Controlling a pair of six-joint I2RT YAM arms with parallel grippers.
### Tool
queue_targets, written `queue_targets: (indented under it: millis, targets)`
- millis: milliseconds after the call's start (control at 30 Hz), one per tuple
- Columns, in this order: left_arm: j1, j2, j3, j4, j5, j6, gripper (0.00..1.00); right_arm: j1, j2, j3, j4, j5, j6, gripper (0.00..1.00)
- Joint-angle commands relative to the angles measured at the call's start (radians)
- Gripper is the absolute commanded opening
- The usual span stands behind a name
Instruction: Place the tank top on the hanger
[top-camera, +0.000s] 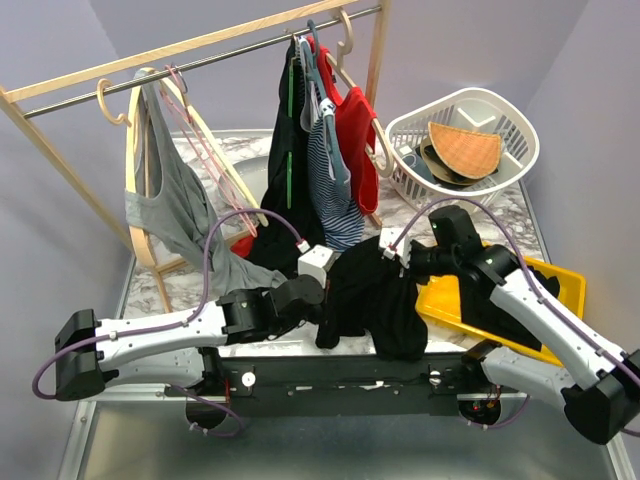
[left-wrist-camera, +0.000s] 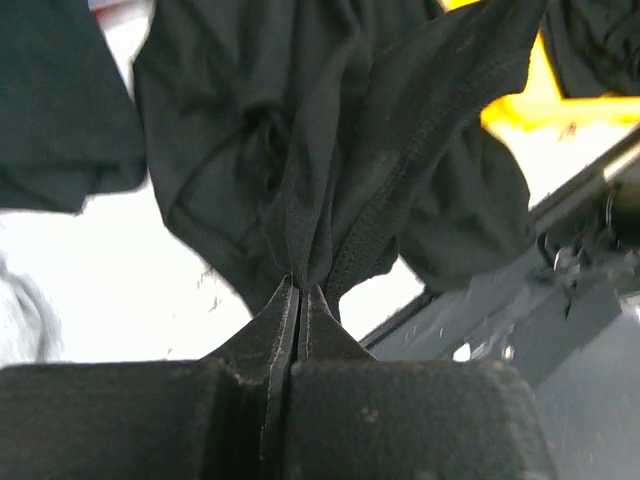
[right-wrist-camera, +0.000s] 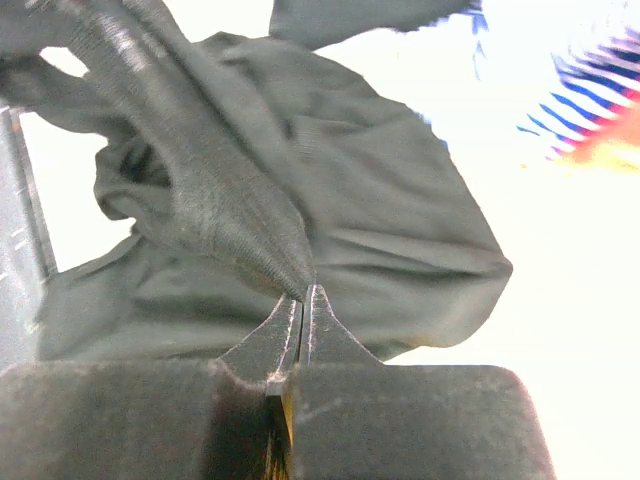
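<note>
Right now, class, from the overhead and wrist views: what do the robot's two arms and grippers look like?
The left arm and right arm have pale grey links, bulky black joints and looping purple cables. The left gripper and right gripper have black wedge-shaped fingers tapering to thin tips.

I can read no text, label, brand, number or sign in any of my three views. Nothing legible shows on the clothes, the hangers or the arms from the top camera, and both wrist cameras give me mostly plain dark fabric.
</note>
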Motion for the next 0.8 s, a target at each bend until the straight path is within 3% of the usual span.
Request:
queue_targets:
  millis: [0, 167, 333, 433, 467, 533, 567, 667, 767]
  targets:
    - [0.018, 0.101, 0.128, 0.023, -0.137, 0.078, 0.0, -0.053, -0.019, -0.043, 0.1, 0.111, 0.103, 0.01]
    - [0.047, 0.249, 0.228, -0.013, -0.251, 0.077, 0.01, -0.063, 0.05, -0.047, 0.17, 0.265, 0.167, 0.01]
    - [0.059, 0.339, 0.246, 0.018, -0.277, 0.071, 0.16, -0.064, 0.091, -0.044, 0.176, 0.286, 0.193, 0.03]
    - [0.059, 0.352, 0.251, 0.029, -0.252, 0.071, 0.33, -0.064, 0.105, -0.043, 0.181, 0.303, 0.209, 0.19]
    - [0.059, 0.349, 0.251, 0.036, -0.228, 0.083, 0.46, -0.064, 0.103, -0.041, 0.18, 0.297, 0.21, 0.28]
    - [0.059, 0.332, 0.251, 0.047, -0.183, 0.101, 0.6, -0.067, 0.096, -0.037, 0.17, 0.271, 0.216, 0.4]
    - [0.059, 0.324, 0.254, 0.059, -0.125, 0.135, 0.7, -0.07, 0.091, -0.035, 0.166, 0.257, 0.216, 0.5]
    - [0.058, 0.295, 0.268, 0.052, -0.039, 0.163, 0.85, -0.09, 0.068, -0.031, 0.146, 0.205, 0.213, 0.65]
    - [0.053, 0.264, 0.275, 0.03, 0.08, 0.201, 0.9, -0.107, 0.05, -0.024, 0.117, 0.153, 0.198, 0.71]
